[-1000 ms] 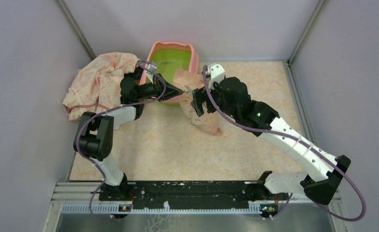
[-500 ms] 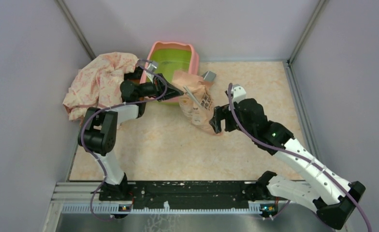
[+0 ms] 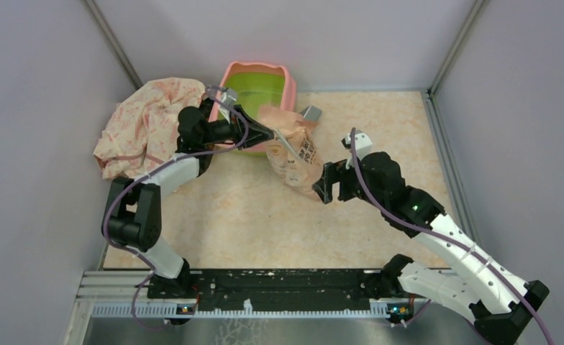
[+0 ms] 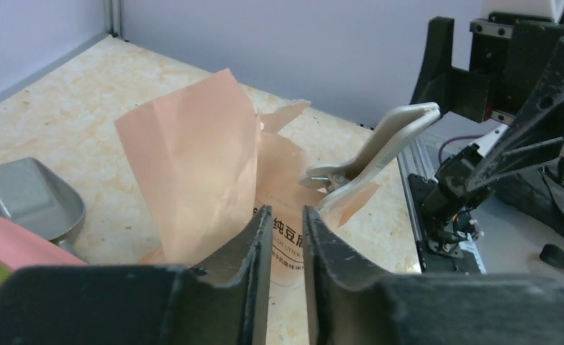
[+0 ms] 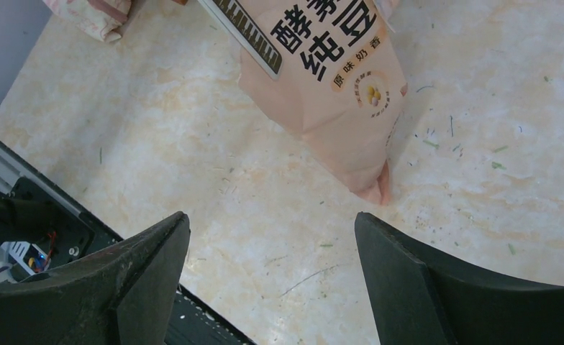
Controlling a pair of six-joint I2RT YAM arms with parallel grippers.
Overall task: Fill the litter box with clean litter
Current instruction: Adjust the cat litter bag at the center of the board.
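Observation:
The litter box (image 3: 288, 88), pink-rimmed and lime-green inside, stands at the back; a strip of its rim (image 4: 9, 246) shows in the left wrist view. The peach-pink litter bag (image 3: 298, 159) (image 4: 193, 154) (image 5: 333, 93) leans on the box's front right, closed with a long beige clip (image 4: 380, 140). Small green specks of loose litter show on the floor. My left gripper (image 3: 270, 134) (image 4: 288, 212) hovers at the bag's crumpled top, its jaws a narrow gap apart with nothing in it. By the bag's lower end, my right gripper (image 3: 324, 183) (image 5: 272, 215) is wide open over bare floor.
A silver metal scoop (image 3: 310, 113) (image 4: 29, 198) lies beside the box, behind the bag. A crumpled pink patterned cloth (image 3: 146, 122) is heaped at the back left. Grey walls close three sides. The black arm rail (image 3: 286, 282) runs along the near edge.
My right gripper has pulled back from the bag's top to its lower end, staying open. The scoop behind the bag has come into sight. My left gripper stays at the bag's top.

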